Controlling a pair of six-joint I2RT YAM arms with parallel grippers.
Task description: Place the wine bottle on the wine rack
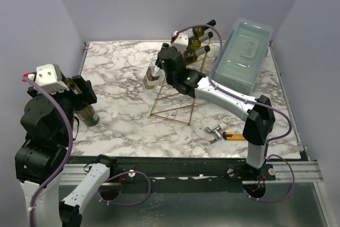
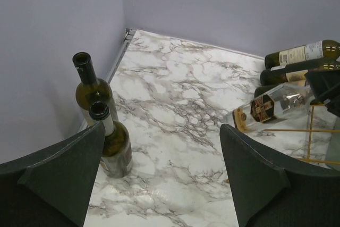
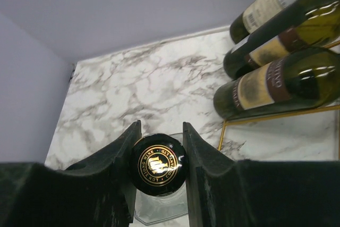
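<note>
Wine bottle [image 3: 158,164] of clear glass is clamped at its black, gold-crested cap between the two fingers of the right gripper [image 3: 161,131], whose jaws are closed tight against the cap sides. From the left wrist view the bottle lies tilted, base lower than neck, at the front of the wine rack [image 3: 281,115]. Whether it already bears on a rung cannot be confirmed from these angles. Up and to the right of the right gripper, three dark bottles [image 3: 276,81] lie stacked on the gold wire rungs. Beyond the rack sits a pale blue-grey plastic box [image 1: 244,51].

Left gripper [image 2: 162,147] stands wide open and holds nothing. Two upright dark bottles [image 2: 114,142] stand ahead of it to the left, the nearer one just beside its left finger.
</note>
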